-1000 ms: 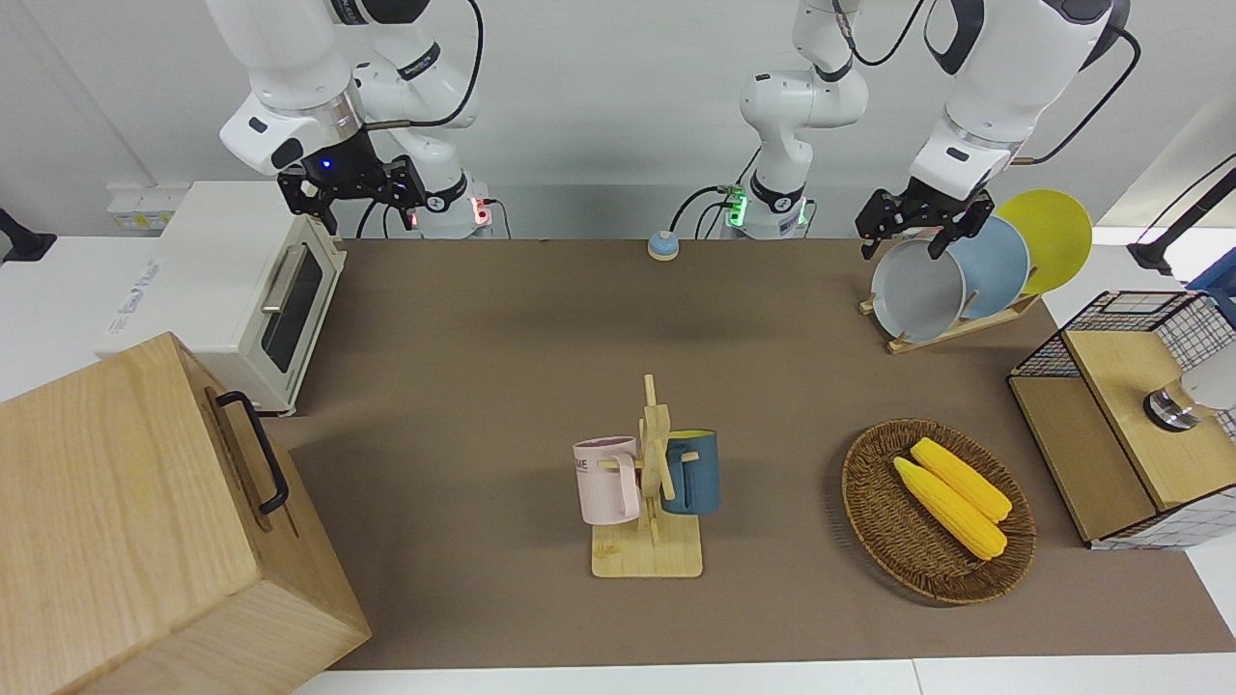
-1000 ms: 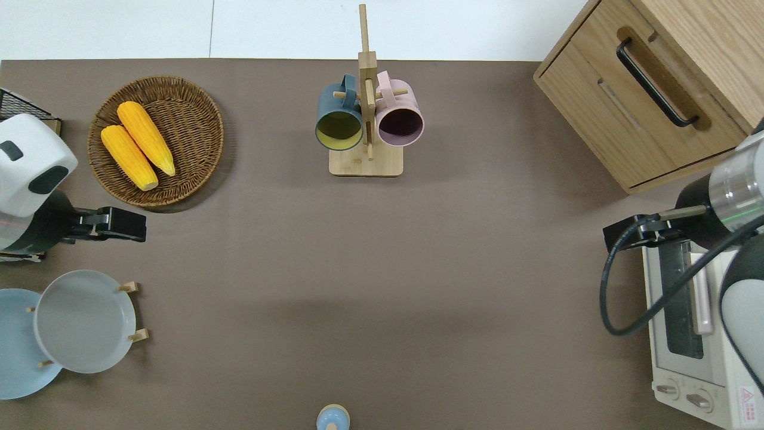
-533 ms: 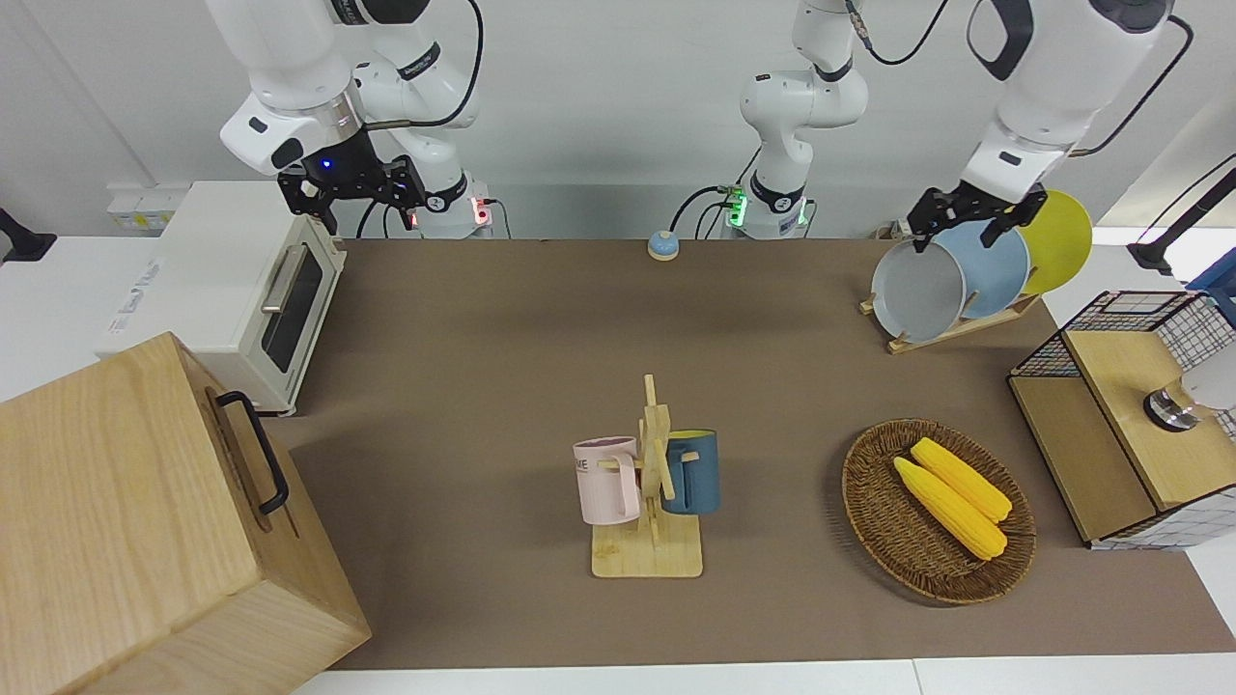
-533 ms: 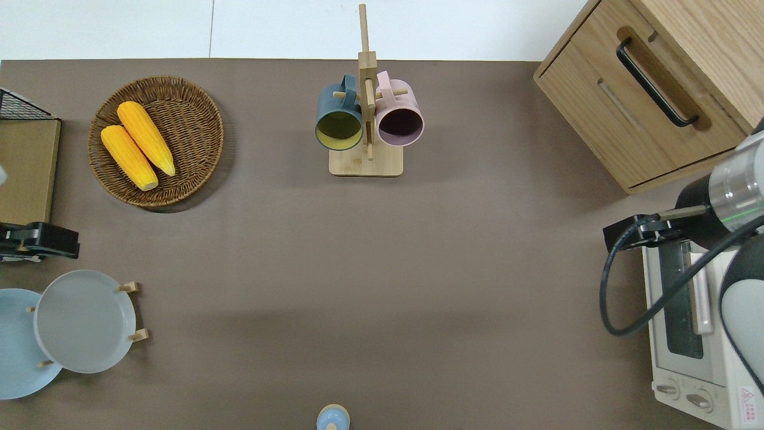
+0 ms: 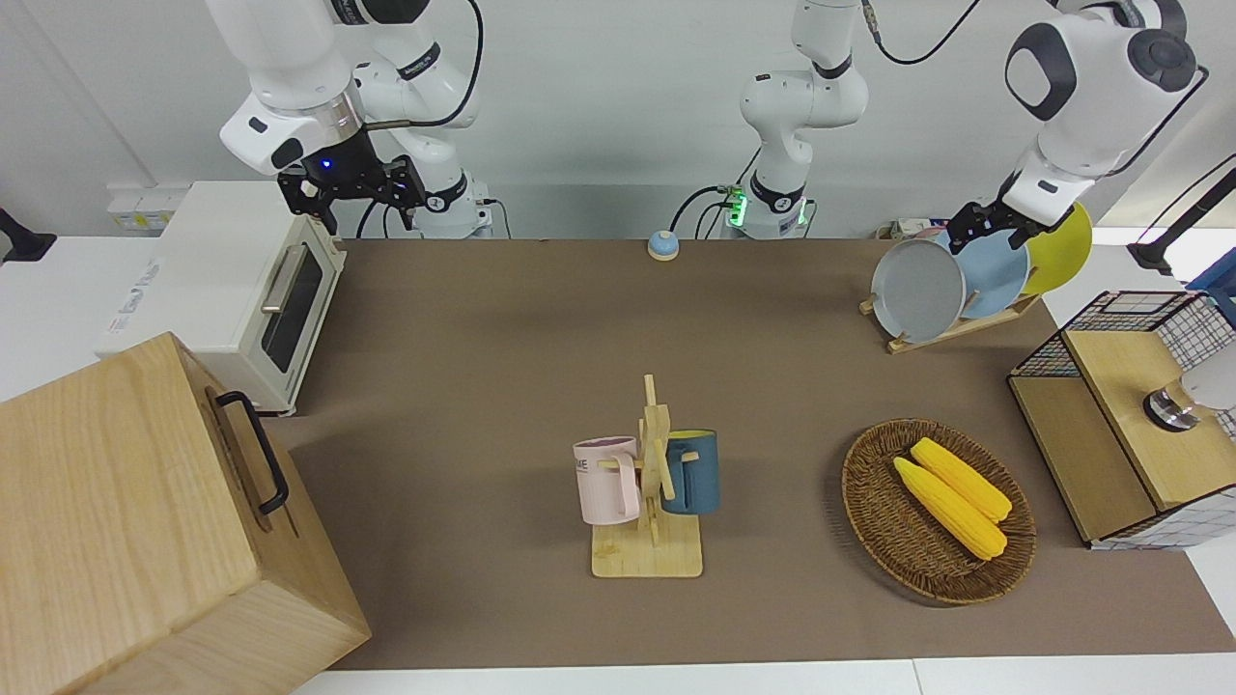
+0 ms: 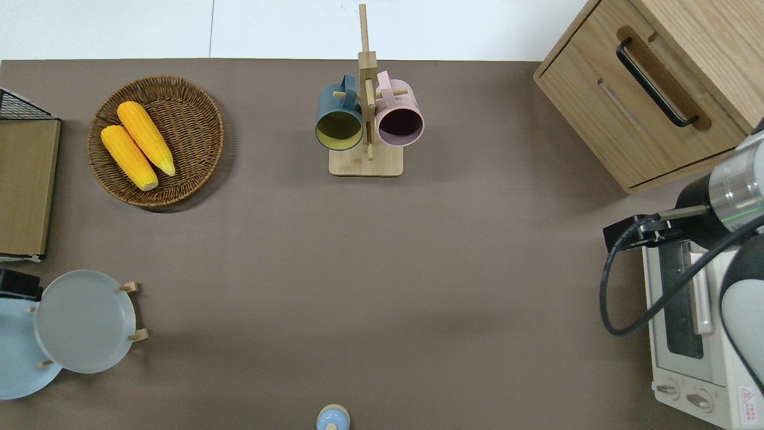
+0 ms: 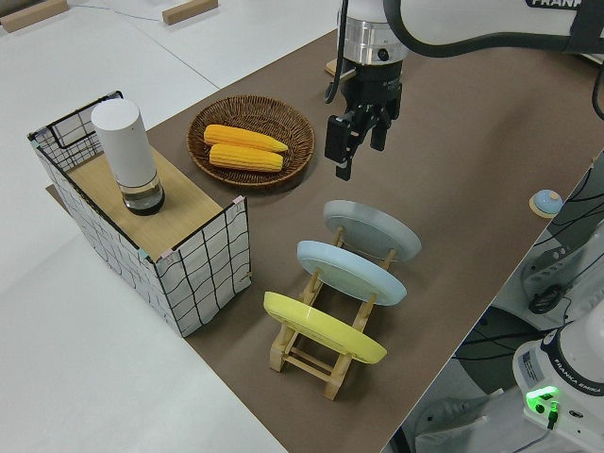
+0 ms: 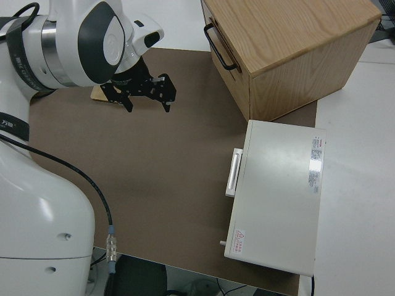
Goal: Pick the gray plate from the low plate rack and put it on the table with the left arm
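Observation:
The gray plate [image 5: 917,290] leans in the low plate rack [image 5: 956,328] at the left arm's end of the table [image 5: 541,338], in the slot toward the table's middle. It also shows in the overhead view [image 6: 83,321] and the left side view [image 7: 373,229]. A light blue plate [image 5: 999,275] and a yellow plate [image 5: 1062,241] stand beside it in the rack. My left gripper [image 5: 980,235] is open and empty in the air. In the overhead view it [image 6: 15,285] is over the blue plate's rim, beside the gray plate. The right arm is parked, its gripper [image 5: 352,188] open.
A wicker basket [image 5: 874,521] with two corn cobs lies farther from the robots than the rack. A wire crate [image 5: 1110,425] with a white cylinder stands beside it. A mug stand [image 5: 649,483], a toaster oven [image 5: 241,280], a wooden cabinet [image 5: 135,521] and a small blue bell [image 5: 662,245] are also on the table.
My left gripper has moved from near the wicker basket toward the table's end and nearer the robots, to over the plates. The plates and the right arm have not moved.

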`<state>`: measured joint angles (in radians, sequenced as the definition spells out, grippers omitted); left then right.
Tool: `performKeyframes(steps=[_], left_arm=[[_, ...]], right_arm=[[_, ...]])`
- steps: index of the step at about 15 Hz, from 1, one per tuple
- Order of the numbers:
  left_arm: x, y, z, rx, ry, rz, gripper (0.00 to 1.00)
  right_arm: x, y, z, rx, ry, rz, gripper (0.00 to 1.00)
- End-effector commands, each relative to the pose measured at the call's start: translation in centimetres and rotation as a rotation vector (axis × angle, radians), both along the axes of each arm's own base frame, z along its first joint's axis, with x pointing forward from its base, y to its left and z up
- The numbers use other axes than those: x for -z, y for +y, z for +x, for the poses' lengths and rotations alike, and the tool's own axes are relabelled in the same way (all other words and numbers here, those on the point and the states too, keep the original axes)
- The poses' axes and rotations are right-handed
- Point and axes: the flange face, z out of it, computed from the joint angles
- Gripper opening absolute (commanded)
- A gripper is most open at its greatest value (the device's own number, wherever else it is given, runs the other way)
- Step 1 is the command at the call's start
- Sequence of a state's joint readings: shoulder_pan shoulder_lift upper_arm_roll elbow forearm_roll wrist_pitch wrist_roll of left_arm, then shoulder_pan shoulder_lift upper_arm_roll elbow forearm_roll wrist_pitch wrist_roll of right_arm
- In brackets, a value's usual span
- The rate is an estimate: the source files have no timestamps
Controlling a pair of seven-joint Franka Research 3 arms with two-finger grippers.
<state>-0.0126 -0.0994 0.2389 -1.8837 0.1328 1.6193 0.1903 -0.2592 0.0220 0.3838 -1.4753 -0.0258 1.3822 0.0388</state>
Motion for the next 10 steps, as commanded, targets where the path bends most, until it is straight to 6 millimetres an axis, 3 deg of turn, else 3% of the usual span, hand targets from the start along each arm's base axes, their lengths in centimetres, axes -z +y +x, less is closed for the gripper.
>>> performKeyframes(steps=[1,5,10], left_arm=[[3.6,1.6,-2.3,0.016,-0.037,-0.011,1.00],[6.8,1.7,-3.7,0.002,-0.079,-0.024,1.00],[8.9,1.2,-4.5,0.001,-0.081,-0.031,0.99]], right_arm=[[-0.4,-0.2,-0.2,0.014,0.000,-0.008,0.983],[-0.3,-0.2,-0.2,0.014,0.002,-0.008,0.983],[-0.4,-0.2,-0.2,0.014,0.000,-0.007,0.983]])
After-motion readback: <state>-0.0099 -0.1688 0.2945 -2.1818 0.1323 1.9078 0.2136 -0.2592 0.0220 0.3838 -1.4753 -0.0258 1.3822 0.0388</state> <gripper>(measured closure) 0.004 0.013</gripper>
